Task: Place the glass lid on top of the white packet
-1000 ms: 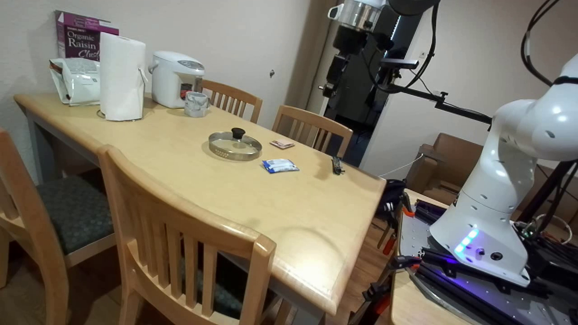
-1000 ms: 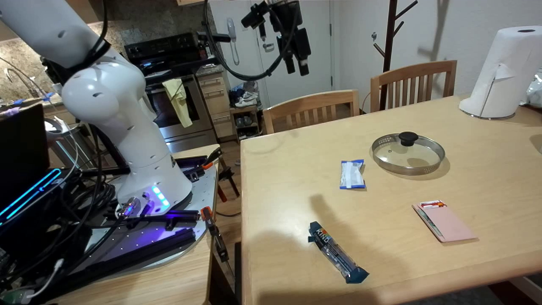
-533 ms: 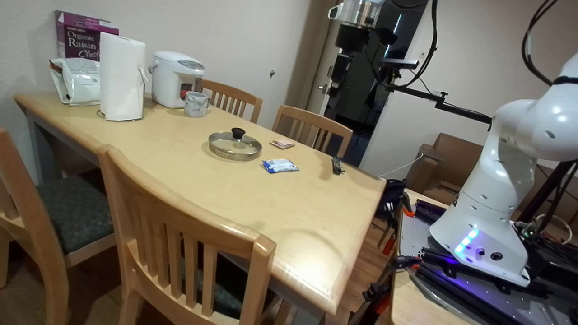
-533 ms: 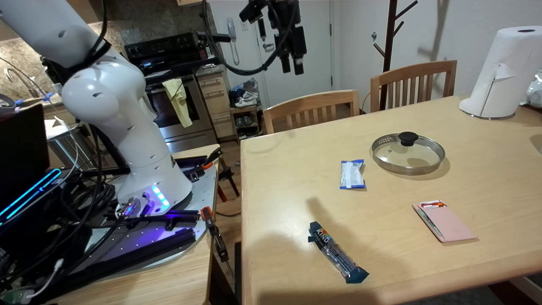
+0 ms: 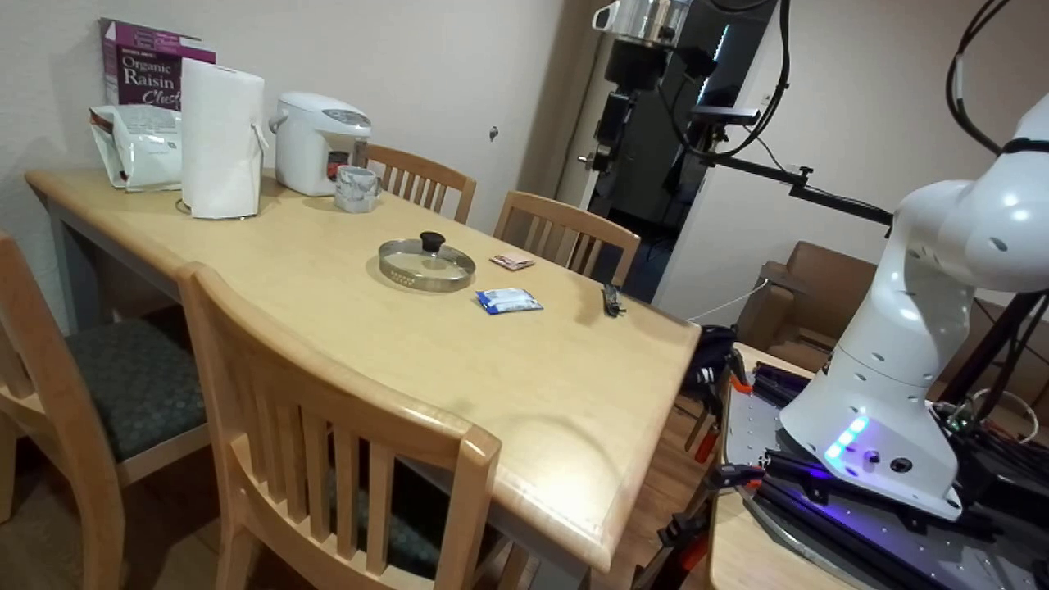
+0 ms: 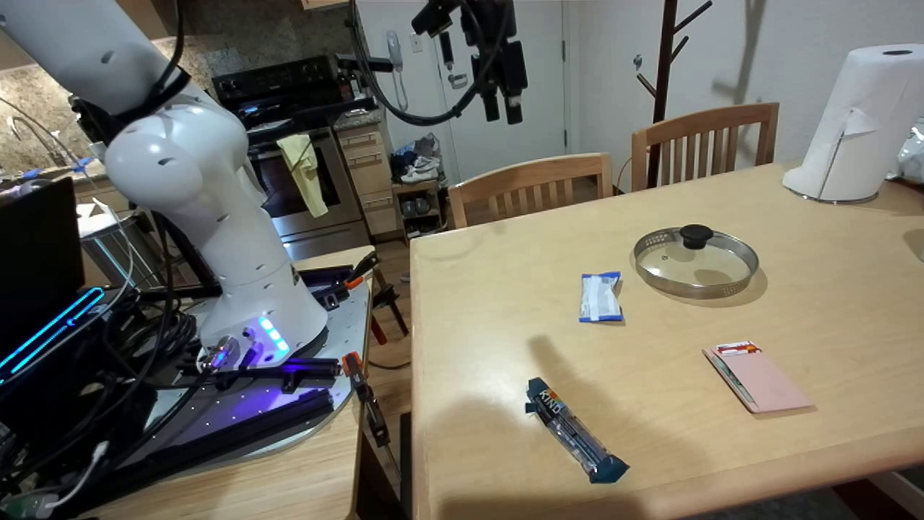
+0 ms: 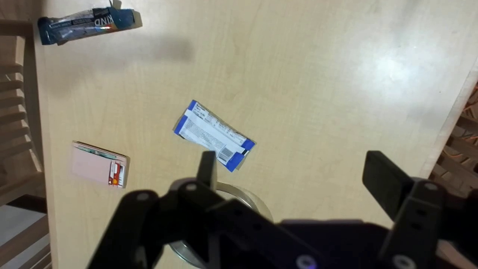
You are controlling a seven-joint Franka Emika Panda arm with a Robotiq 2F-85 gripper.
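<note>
The glass lid [image 5: 422, 266] lies flat on the table with its black knob up; its metal rim shows in both exterior views. Beside it, a short gap away, is the white packet [image 6: 600, 297] with blue ends, also flat on the wood. High above the table hangs my gripper [image 6: 503, 115], its jaws wide apart and nothing between them. From the wrist, the packet [image 7: 213, 134] appears just beyond the left fingertip [image 7: 206, 164]. Only parts of the lid's rim [image 7: 238, 193] show there, since the gripper's linkage covers the rest.
A KIND bar [image 6: 574, 433] and a pink card holder [image 6: 765, 379] share the table. Farther along stand a paper towel roll [image 5: 221, 139], a grey mug [image 5: 356, 190] and a white water boiler [image 5: 315, 139]. Wooden chairs [image 5: 565, 229] line the table's sides.
My gripper has risen slightly and its tilt has shifted a little over the last second. Its jaws stay apart. The lid and the packet have not moved.
</note>
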